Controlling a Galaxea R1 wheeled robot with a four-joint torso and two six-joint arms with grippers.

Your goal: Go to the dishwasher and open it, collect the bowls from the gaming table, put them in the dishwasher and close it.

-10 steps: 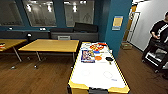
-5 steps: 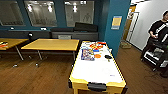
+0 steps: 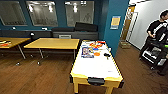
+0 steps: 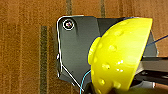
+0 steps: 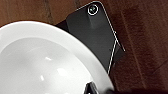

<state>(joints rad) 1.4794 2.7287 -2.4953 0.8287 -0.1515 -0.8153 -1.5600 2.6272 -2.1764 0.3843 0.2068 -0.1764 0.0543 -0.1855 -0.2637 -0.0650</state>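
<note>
Head view: orange paddle (image 3: 97,54) and black paddle (image 3: 107,54) remain on far gaming table (image 3: 96,67); wrist views show yellow bowl (image 4: 120,55), white bowl (image 5: 47,62); grip state undeterminable.

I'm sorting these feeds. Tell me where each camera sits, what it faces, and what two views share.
Head view: high on the robot, looking forward and down at the white-topped table, a person at right.
Left wrist view: on the left wrist, facing the wooden floor past the robot's dark plate and a yellow bowl.
Right wrist view: on the right wrist, facing a white bowl over the floor.
Both wrist views share the floor.
</note>
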